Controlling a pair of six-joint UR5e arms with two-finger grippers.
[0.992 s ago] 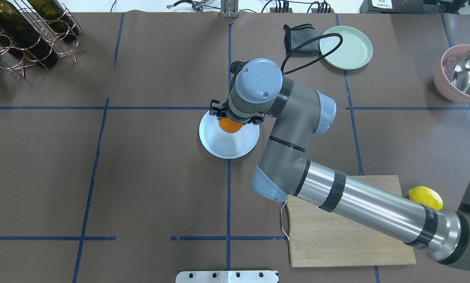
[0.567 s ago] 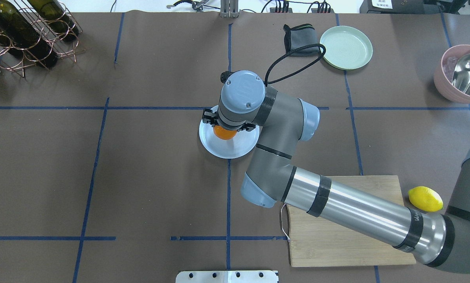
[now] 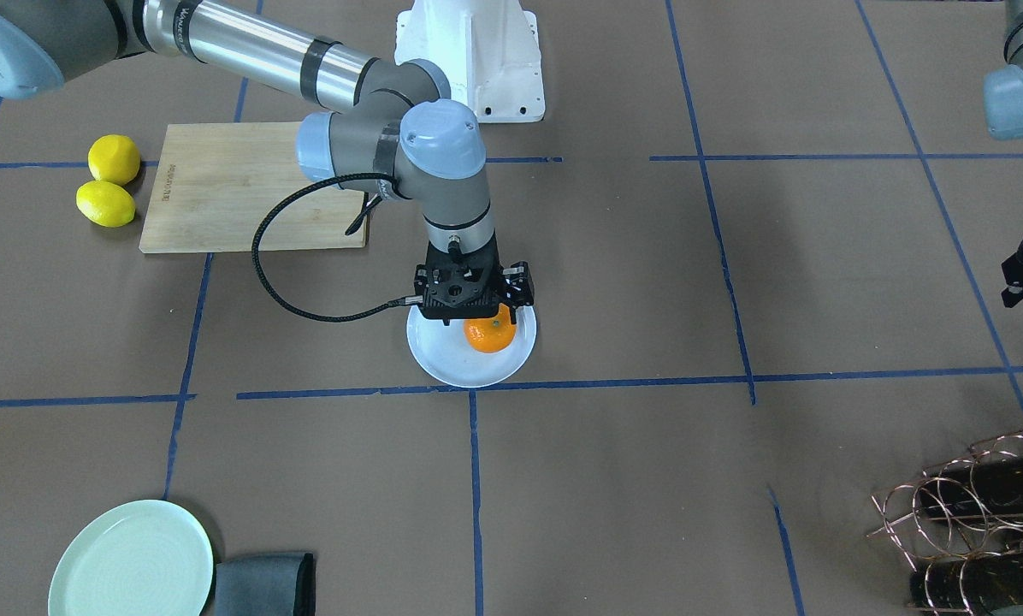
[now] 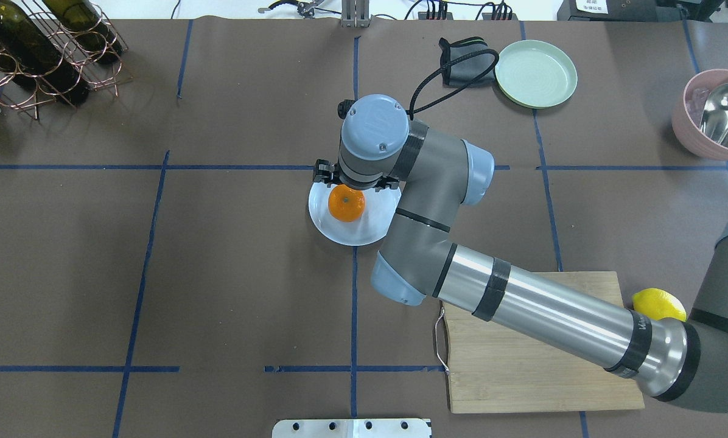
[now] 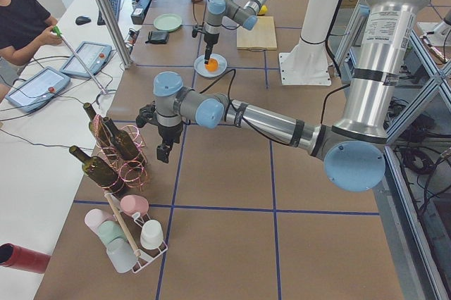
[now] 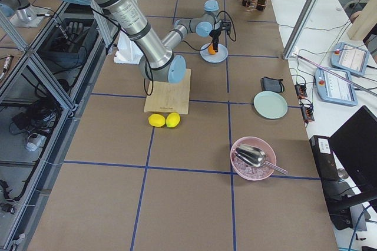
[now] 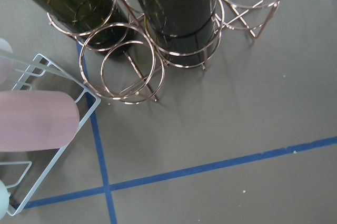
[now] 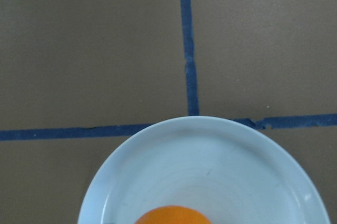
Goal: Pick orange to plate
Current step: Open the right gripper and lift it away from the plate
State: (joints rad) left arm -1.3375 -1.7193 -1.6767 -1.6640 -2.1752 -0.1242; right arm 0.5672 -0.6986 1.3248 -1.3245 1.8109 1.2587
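Note:
The orange (image 4: 346,204) lies on the pale bluish-white plate (image 4: 355,234) near the table's middle, a little toward its far rim. In the front view the orange (image 3: 489,335) sits partly hidden by the black fingers, on the plate (image 3: 443,359). My right gripper (image 4: 357,180) hovers just above and behind the fruit, open and holding nothing. The right wrist view shows the plate (image 8: 210,155) with the orange's top (image 8: 171,216) at the bottom edge. My left gripper (image 3: 1018,282) hangs far off by the wine rack; its jaws stand open.
A wooden cutting board (image 3: 246,184) lies under the right arm, with two lemons (image 3: 105,204) beside it. A mint-green plate (image 4: 535,73) and a grey cloth (image 4: 461,61) sit at the back. A pink bowl with a scoop (image 4: 714,115) and a bottle rack (image 4: 41,48) flank the table.
The right gripper came down over the plate with the orange and let it go. More of the orange now shows on the plate.

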